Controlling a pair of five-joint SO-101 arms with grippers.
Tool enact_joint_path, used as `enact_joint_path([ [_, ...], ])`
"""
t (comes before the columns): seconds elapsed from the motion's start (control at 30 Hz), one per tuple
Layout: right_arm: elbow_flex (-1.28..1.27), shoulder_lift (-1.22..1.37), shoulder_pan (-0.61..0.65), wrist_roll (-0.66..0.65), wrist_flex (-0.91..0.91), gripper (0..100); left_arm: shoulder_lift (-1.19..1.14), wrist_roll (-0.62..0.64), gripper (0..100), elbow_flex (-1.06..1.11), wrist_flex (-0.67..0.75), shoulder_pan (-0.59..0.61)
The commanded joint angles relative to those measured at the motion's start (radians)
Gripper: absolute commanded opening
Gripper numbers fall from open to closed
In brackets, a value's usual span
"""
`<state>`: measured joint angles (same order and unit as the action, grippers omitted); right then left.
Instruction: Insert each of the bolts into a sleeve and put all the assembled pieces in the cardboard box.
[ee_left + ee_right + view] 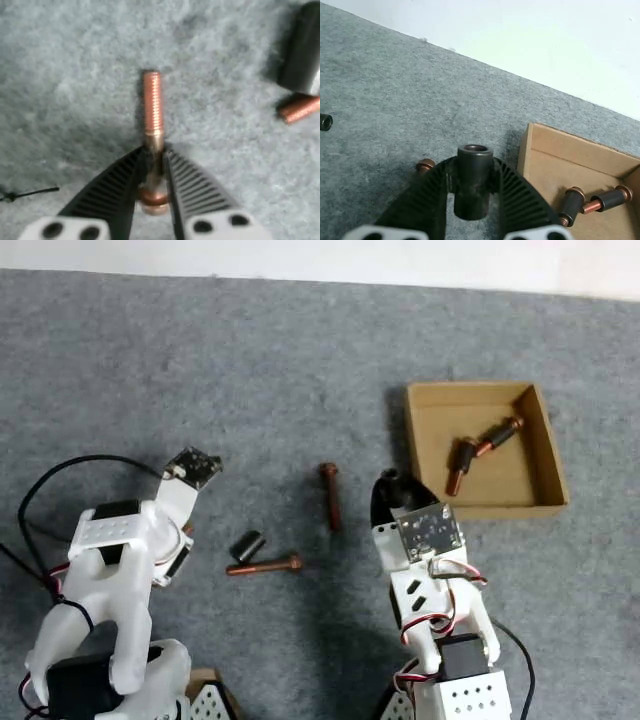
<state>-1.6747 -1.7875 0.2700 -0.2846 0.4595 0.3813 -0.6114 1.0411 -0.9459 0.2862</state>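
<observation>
Left end effector (155, 153) clamps one bolt (152, 105), right end effector (474, 165) one sleeve (474, 187); two assembled pieces (498, 436) in box (510, 508).

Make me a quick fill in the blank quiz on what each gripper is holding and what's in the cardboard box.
1. The left gripper is shut on a copper-coloured ____.
2. The right gripper is shut on a black ____.
3. The cardboard box holds ____ assembled pieces.

Missing words: bolt; sleeve; two.
</observation>
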Motion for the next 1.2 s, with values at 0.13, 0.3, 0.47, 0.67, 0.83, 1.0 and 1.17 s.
enact_joint_path([
  [0.13, -0.107, -0.015, -0.01, 0.002, 0.001, 0.6, 0.027, -0.061, 1, -0.027, -0.048, 0.008],
  [0.3, -0.107, -0.015, -0.01, 0.002, 0.001, 0.6, 0.027, -0.069, 1, -0.226, -0.235, 0.01],
  [0.47, -0.107, -0.015, -0.01, 0.002, 0.001, 0.6, 0.021, -0.187, 1, -0.458, -0.42, 0.01],
  [0.67, -0.107, -0.015, -0.01, 0.002, 0.001, 0.6, 0.019, -0.485, 1, -0.539, -0.443, 0.012],
  [0.83, -0.107, -0.015, -0.01, 0.002, 0.001, 0.6, 0.018, -0.692, 1, -0.446, -0.261, 0.065],
  [1.0, -0.107, -0.015, -0.01, 0.002, 0.001, 0.6, 0.002, -0.698, 1, -0.432, -0.112, 0.133],
  [1.17, -0.107, -0.015, -0.01, 0.002, 0.001, 0.6, -0.153, -0.769, 1, -0.526, -0.138, 0.173],
])
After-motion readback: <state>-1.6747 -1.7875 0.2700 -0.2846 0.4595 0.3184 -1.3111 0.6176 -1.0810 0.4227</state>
